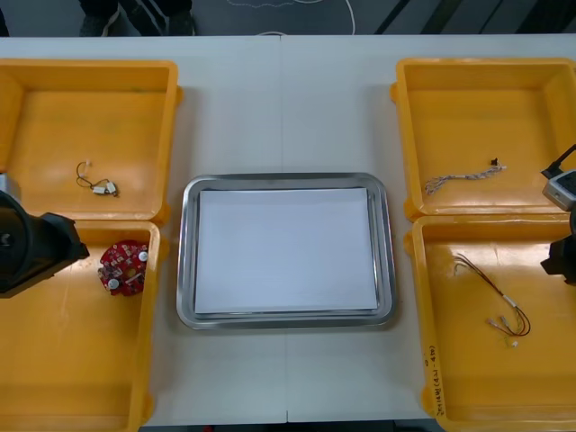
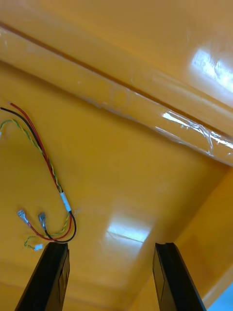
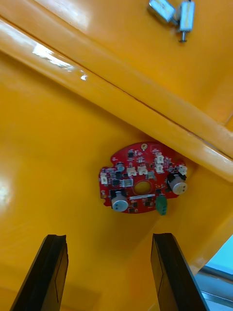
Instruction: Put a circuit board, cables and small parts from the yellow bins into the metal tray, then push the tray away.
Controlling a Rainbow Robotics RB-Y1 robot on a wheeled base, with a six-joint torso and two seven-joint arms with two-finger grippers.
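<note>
- The left gripper (image 3: 109, 238) hangs over the near left bin (image 1: 72, 360) with its two black fingers standing apart and nothing between them.
- The right gripper (image 2: 110, 245) hangs over the near right bin (image 1: 486, 387), and its two fingers are also spread with nothing between them.
- There are four yellow bins (image 1: 54, 135), two at each side of the light table (image 1: 288, 90).
- One round red circuit board (image 3: 143, 177) lies in the far right corner of the near left bin. It sits beyond the left fingertips, apart from them and close under the bin's far wall.
- Two small metal parts (image 3: 172, 12) lie side by side in the far left bin (image 1: 135, 108), with a thin wire loop beside them.
- One twisted blue and white cable (image 1: 461, 178) lies in the far right bin (image 1: 468, 99), with a dark end at its right.
- One red, black and yellow cable bundle (image 2: 48, 165) lies in the near right bin. It is bound by a white band, and its small connector ends lie below the right fingers, apart from them.
- One metal tray (image 1: 184, 261) stands in the middle of the table between the bins. It is white inside and holds nothing.
</note>
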